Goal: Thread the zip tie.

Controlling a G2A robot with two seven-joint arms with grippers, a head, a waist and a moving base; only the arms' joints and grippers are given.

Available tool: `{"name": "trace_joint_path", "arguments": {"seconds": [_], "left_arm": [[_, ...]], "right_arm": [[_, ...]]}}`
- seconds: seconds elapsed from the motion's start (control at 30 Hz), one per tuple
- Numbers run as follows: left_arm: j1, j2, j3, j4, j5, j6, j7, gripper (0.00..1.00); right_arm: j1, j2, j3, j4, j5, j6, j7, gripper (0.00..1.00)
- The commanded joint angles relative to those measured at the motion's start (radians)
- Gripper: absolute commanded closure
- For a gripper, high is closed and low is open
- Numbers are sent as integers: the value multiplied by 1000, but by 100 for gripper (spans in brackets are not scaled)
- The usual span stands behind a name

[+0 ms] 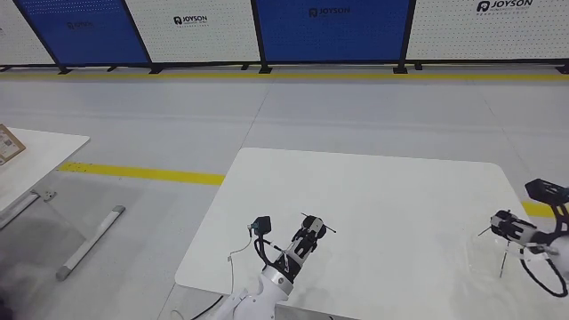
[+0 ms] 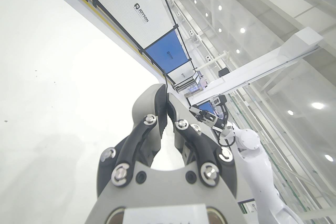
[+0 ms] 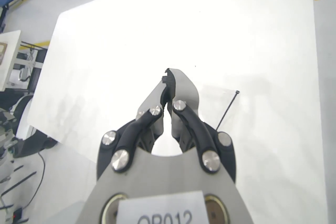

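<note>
Zip tie (image 2: pixel 165 79), clamped in the left gripper's (image 2: pixel 166 93) jaws, pokes past their tips above the white worktop (image 1: pixel 382 196). Another zip tie (image 3: pixel 227 110) lies flat on the worktop beside the right gripper (image 3: pixel 167 83), whose jaws are pressed together.

Right gripper (image 3: pixel 168 76), jaws together, over the white table (image 3: pixel 126 36) — black zip tie (image 3: pixel 227 110) flat alongside.
</note>
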Motion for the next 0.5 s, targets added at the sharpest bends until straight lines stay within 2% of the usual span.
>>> {"name": "trace_joint_path", "arguments": {"seconds": [0.0,0.23,0.33,0.4,0.47], "left_arm": [[0,0,0,0,0,0,0,100],[0,0,0,0,0,0,0,100],[0,0,0,0,0,0,0,100],[0,0,0,0,0,0,0,100],[0,0,0,0,0,0,0,100]], "right_arm": [[2,0,0,6,-1,-5,1,100],[2,0,0,6,-1,-5,1,100],[-21,-7,-23,-5,-46,-17,-44,100],[-31,-14,-20,-12,-3,-56,-67,100],[-37,-19,-11,-16,73,-144,-60,100]]}}
